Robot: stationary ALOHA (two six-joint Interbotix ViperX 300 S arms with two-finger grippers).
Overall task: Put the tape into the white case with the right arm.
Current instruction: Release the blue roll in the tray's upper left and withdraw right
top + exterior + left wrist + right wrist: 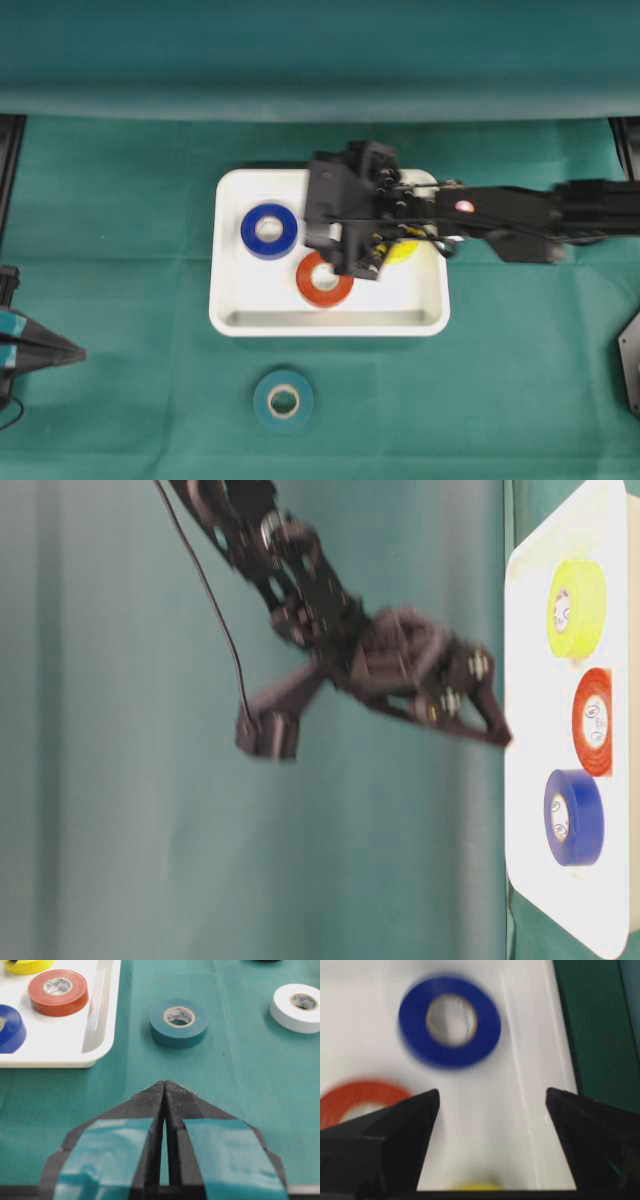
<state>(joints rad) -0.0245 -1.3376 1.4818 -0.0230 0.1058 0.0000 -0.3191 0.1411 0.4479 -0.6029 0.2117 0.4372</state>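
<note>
- We see a white case (328, 322) lying on a green worktop (520, 380).
- Three rolls of tape lie flat in the case: a blue tape (269, 231), a red tape (323, 279) and a yellow tape (402, 250).
- From above, the blue tape is on the left side of the case, and the red tape is just beside it, nearer the front rim.
- The yellow tape is mostly hidden from above by the right arm (520, 212). In the table-level view we see it whole, lying next to the red tape.
- The right arm reaches in from the right side and its right hand (492, 1105) hangs over the case.
- The fingers of the right hand are spread wide and nothing is between them. In its own camera we see the bare white floor of the case in the gap, with the blue tape past the tips.
- In the table-level view the right hand is up off the case and not touching any tape.
- A green tape (283, 400) lies flat on the worktop, outside the case and near its front rim.
- A white tape (296, 1007) also lies on the worktop, well apart from the case.
- The left hand (165, 1085) sits at the left edge of the worktop, far from the case. Its fingers, with light-blue strips on them, are pressed together and hold nothing.
</note>
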